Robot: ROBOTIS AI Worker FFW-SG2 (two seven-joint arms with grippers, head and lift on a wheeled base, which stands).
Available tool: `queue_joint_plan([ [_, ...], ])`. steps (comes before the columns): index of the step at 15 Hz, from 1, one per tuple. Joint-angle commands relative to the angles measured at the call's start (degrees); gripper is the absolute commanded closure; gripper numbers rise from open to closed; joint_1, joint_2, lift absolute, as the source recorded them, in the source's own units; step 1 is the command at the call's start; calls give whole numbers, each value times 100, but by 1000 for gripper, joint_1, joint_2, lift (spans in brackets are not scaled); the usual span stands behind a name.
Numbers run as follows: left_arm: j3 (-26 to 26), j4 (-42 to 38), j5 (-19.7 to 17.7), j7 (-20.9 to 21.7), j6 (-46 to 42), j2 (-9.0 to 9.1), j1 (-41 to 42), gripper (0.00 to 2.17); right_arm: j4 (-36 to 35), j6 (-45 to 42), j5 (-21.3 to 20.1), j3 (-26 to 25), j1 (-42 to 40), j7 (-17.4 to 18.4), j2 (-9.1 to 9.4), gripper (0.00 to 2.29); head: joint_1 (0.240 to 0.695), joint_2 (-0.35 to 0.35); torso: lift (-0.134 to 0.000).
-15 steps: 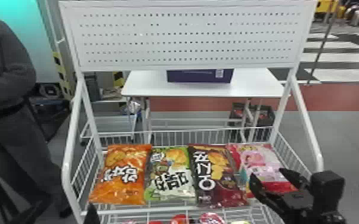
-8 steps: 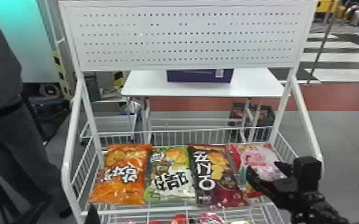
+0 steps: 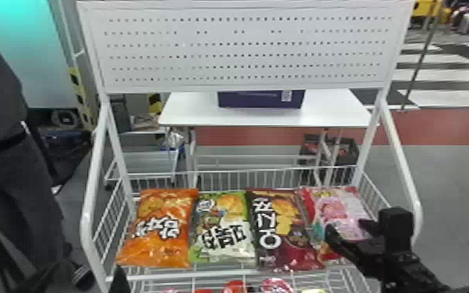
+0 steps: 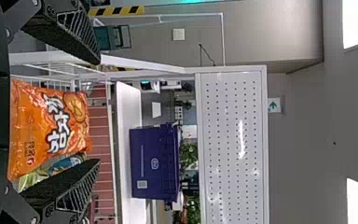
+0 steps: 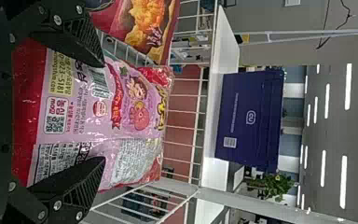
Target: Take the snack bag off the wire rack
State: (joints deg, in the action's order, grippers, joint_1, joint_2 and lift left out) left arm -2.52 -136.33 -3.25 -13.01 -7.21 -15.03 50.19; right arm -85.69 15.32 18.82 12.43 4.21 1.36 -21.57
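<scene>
The pink snack bag (image 3: 339,212) leans at the right end of the wire rack's basket (image 3: 245,177). My right gripper (image 3: 346,227) is at its front, fingers spread. In the right wrist view, the pink bag (image 5: 93,112) spreads behind and between the open fingers of the right gripper (image 5: 103,112); whether they touch it, I cannot tell. Down at the rack's front left corner is my left gripper (image 3: 120,279). From its wrist, the left gripper (image 4: 98,111) stands open, with the orange snack bag (image 4: 46,126) beyond its fingers.
Beside the pink bag lie a dark red bag (image 3: 284,233), a green bag (image 3: 222,230) and an orange bag (image 3: 161,230). White side rails (image 3: 401,156) flank the basket. Colourful packs (image 3: 274,285) sit on a lower level. Behind is a white table (image 3: 331,111).
The right gripper has shifted left and down over the front of the pink bag, its fingers still apart. My left gripper holds its place.
</scene>
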Motion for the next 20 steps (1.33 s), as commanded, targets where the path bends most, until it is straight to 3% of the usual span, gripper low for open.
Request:
queue_joint_plan([
  [1, 6, -8, 0, 0, -4, 0, 0, 147, 17, 169, -1, -13, -8, -5, 4, 583, 499, 0, 0],
  [3, -3, -8, 9, -9, -4, 9, 9, 147, 8, 187, 43, -31, -43, -5, 4, 1173, 499, 0, 0],
  [5, 6, -34, 9, -9, -4, 17, 44, 147, -9, 204, 113, -57, -87, -13, 4, 1575, 499, 0, 0],
  [6, 6, -43, 9, -9, -4, 17, 44, 147, -27, 204, 113, -75, -122, -22, 4, 1652, 499, 0, 0],
  [13, 32, -113, 35, -18, -56, 35, 132, 147, -668, 380, 297, -154, -351, 4, -5, 1652, 499, 0, 0],
  [16, 32, -139, 35, -18, -162, 35, 176, 147, -1477, 538, 315, -268, -667, 110, -75, 1652, 499, 0, 0],
  [20, 32, -175, 35, -18, -179, 35, 193, 147, -3147, 872, 376, -611, -1484, 110, -436, 1646, 499, 0, 0],
])
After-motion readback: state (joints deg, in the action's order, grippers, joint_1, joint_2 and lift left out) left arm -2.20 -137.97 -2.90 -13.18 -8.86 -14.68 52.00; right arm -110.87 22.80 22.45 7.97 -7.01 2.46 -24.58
